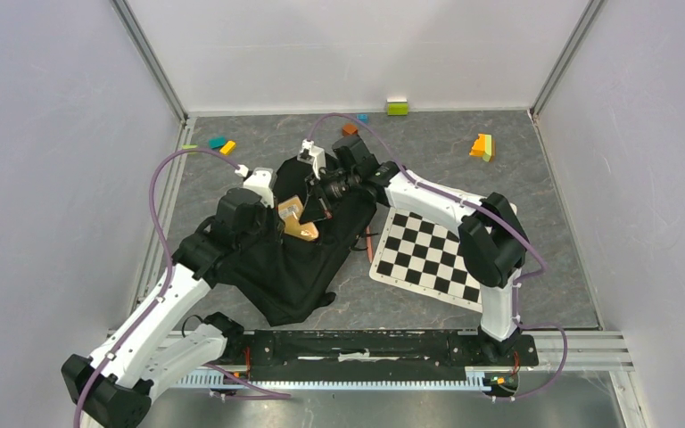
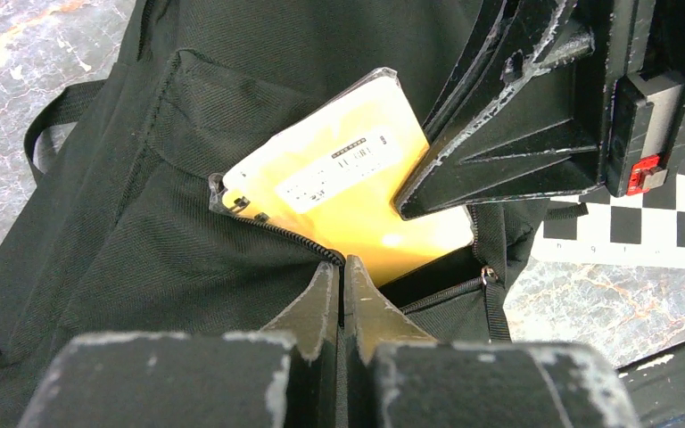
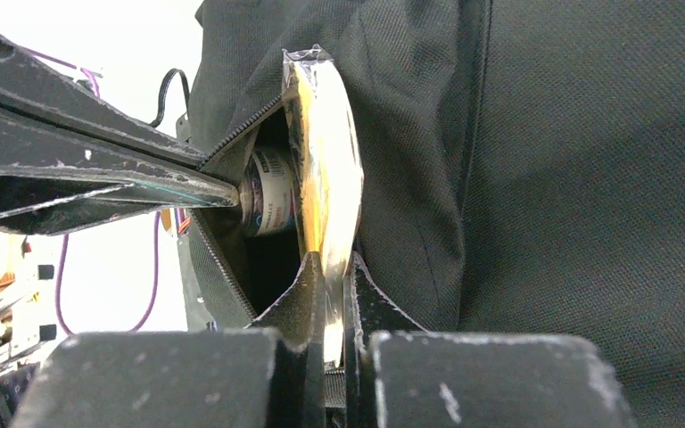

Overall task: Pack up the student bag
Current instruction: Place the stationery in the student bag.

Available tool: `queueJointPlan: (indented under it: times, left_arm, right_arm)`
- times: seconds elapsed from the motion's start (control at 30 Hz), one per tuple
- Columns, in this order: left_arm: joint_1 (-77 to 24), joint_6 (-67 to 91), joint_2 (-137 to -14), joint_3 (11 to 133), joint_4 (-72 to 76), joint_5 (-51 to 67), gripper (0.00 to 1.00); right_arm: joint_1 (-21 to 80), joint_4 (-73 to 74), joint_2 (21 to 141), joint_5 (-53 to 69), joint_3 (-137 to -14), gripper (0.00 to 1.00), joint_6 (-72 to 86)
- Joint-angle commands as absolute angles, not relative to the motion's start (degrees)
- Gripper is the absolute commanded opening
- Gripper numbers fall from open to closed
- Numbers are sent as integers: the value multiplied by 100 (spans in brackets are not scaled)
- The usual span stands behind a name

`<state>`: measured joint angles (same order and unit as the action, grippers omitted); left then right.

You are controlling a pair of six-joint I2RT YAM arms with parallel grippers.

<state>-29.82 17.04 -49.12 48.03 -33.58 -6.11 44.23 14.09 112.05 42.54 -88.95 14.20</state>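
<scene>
The student bag (image 1: 299, 263) is a black backpack lying mid-table. Its zipped pocket gapes open in the left wrist view (image 2: 143, 241). A flat yellow packet (image 2: 339, 178) with a white label sticks halfway out of that pocket. My left gripper (image 2: 343, 267) is shut on the pocket's zipper edge and holds it apart. My right gripper (image 3: 332, 267) is shut on the edge of the yellow packet (image 3: 325, 169) at the pocket mouth. A labelled roll or can (image 3: 268, 192) lies deeper inside. In the top view both grippers meet over the bag's upper end by the packet (image 1: 296, 220).
A black-and-white checkered board (image 1: 433, 259) lies right of the bag, with a thin orange stick (image 1: 368, 245) between them. Coloured blocks sit at the back: green (image 1: 397, 108), orange-yellow (image 1: 482, 147), teal and yellow (image 1: 221, 144), orange (image 1: 349, 129).
</scene>
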Motion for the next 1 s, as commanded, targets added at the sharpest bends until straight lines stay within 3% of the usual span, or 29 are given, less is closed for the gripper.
queueJointPlan:
  times: [0.0,0.3,0.6,0.97]
  left_arm:
    - [-3050,1688,-4867,4924,-2678,-345,2]
    - [-3050,1513,-4650,4945,-2765,-401,2]
    - [-3050,1251,-4724,5001,-2661,-281,4]
    - [-3050,1188,-4841,4968,-2391,290,3]
  right_arm:
    - [4439,1921,11044,4800,-9061,0,1216]
    - [4254,2104,10942,5057,-9103,0,1237]
    - [4376,2813,10729,4711,-8333,0,651]
    - [5229,2144,11709,4693,-9227,0,1227]
